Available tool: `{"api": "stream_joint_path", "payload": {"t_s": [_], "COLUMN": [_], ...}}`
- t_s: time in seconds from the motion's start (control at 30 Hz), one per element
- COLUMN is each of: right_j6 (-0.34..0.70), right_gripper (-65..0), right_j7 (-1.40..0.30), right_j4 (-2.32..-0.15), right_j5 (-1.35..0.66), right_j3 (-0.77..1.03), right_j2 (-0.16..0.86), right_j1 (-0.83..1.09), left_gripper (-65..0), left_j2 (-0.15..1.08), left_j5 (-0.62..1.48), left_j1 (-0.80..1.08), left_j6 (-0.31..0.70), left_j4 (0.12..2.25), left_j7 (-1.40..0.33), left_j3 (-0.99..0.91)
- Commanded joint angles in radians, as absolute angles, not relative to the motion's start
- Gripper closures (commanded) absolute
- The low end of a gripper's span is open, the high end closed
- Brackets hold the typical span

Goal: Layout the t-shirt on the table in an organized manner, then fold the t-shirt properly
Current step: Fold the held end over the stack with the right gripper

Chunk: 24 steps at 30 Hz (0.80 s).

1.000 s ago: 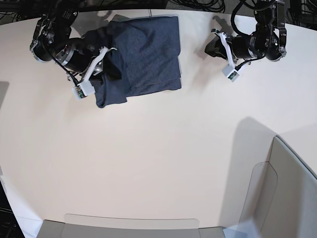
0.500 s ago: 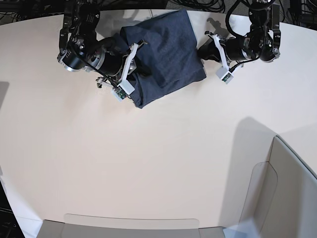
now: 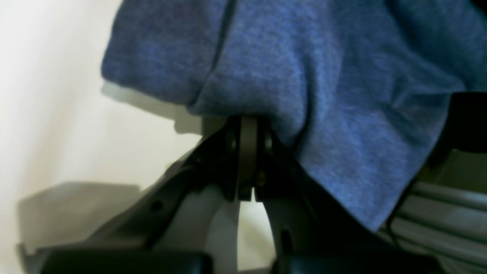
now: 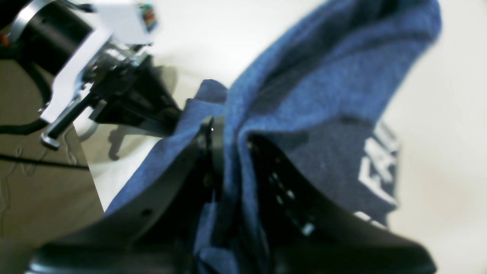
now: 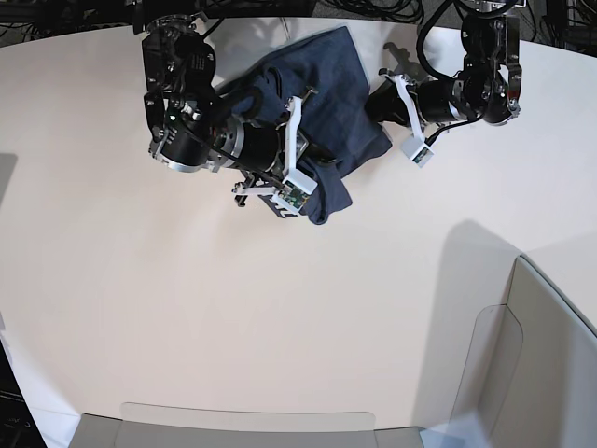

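Note:
The dark navy-grey t-shirt (image 5: 331, 84) lies bunched and partly lifted at the back of the off-white table (image 5: 280, 308). My right gripper (image 5: 315, 177) is shut on a fold of it; in the right wrist view the cloth (image 4: 323, 76) runs between the jaws of the gripper (image 4: 228, 137), and white letters (image 4: 376, 171) show on a hanging part. My left gripper (image 5: 378, 105) is at the shirt's right edge. In the left wrist view its jaws are pressed together (image 3: 247, 125) with the cloth (image 3: 304, 57) lying over the tips; no cloth shows between them.
Pale grey translucent panels stand along the front edge (image 5: 247, 425) and at the front right (image 5: 541, 355). Black cables (image 5: 373, 9) run behind the table's curved back edge. The two arms are close together over the shirt.
My right gripper has swung toward my left gripper and forward with the shirt, turning and bunching it. My left gripper has barely moved and is still shut; the shirt's edge has come up to it.

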<state>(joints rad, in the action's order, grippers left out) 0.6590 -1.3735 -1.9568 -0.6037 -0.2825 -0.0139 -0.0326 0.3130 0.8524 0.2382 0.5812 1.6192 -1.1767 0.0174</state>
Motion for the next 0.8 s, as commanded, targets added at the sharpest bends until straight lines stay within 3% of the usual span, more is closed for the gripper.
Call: {"api": "stream_joint_path", "payload": {"t_s": [0.0, 0.2, 0.4, 0.77], "right_j6": [0.659, 0.659, 0.665, 0.667], "right_gripper": [0.0, 0.0, 0.0, 0.0], "right_j7": [-1.362, -1.362, -1.362, -1.363], "right_j4": [-1.962, -1.949, -1.952, -1.949], "right_j5": [-0.622, -0.627, -0.631, -0.849], "right_j3": [-0.302, -0.325, -0.228, -0.088], "right_j2": [-0.018, 0.004, 0.047, 0.114], "right_j1": [-0.061, -0.097, -0.11, -0.174], "left_gripper": [0.0, 0.0, 0.0, 0.0], "left_j2": [0.32, 0.32, 0.32, 0.321], "left_j5": [0.739, 0.739, 0.739, 0.739], "left_j1": [0.237, 0.217, 0.213, 0.214], "left_j6": [0.547, 0.486, 0.484, 0.484], "left_j4": [1.587, 1.555, 1.555, 1.52], "left_j7": [-1.239, -1.201, -1.199, -1.196], "left_j3": [0.021, 0.022, 0.022, 0.022]}}
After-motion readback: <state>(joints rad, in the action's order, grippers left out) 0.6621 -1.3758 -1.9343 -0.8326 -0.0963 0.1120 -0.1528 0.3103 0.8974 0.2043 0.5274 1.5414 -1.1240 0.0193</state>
